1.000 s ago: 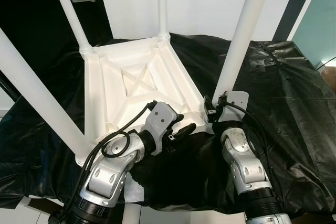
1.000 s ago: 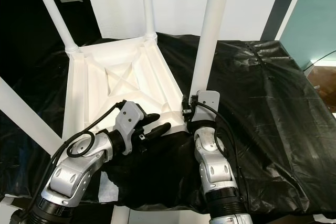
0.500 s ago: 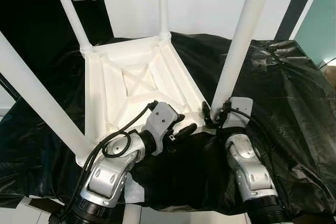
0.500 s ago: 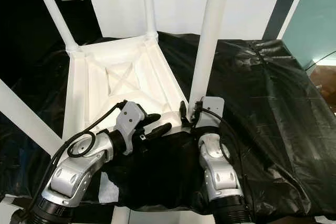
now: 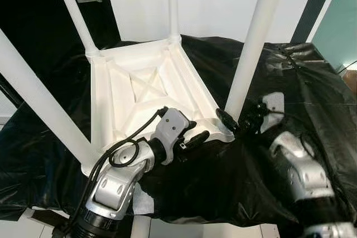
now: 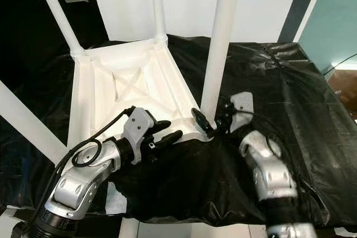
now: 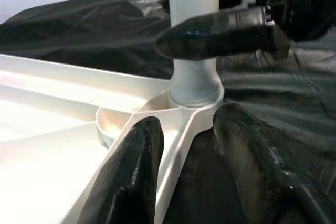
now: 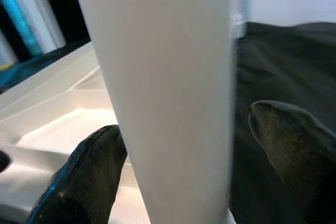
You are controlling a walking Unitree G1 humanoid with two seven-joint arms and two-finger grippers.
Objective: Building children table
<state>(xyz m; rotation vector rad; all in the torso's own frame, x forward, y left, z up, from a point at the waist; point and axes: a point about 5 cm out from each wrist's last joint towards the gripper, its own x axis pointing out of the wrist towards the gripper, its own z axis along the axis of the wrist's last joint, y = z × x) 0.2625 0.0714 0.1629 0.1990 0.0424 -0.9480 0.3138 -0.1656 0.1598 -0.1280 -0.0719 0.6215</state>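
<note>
We find the inverted children's table [image 5: 150, 90] lying on the black-draped worktop [image 5: 312, 82], legs up. Our left claw [image 7: 184, 129] straddles its near corner rim, fingers spread; our right claw [image 8: 184, 145] brackets the near leg [image 5: 254, 43], unclosed. We judge it light, rigid, slick plastic; grip legs low, near sockets.

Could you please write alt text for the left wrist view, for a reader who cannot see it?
The left gripper's two black fingers straddle the white rim of the upturned children's table near its corner socket. A white table leg stands upright in that socket, with one black finger of the right gripper across it. Black plastic sheeting lies behind.
</note>
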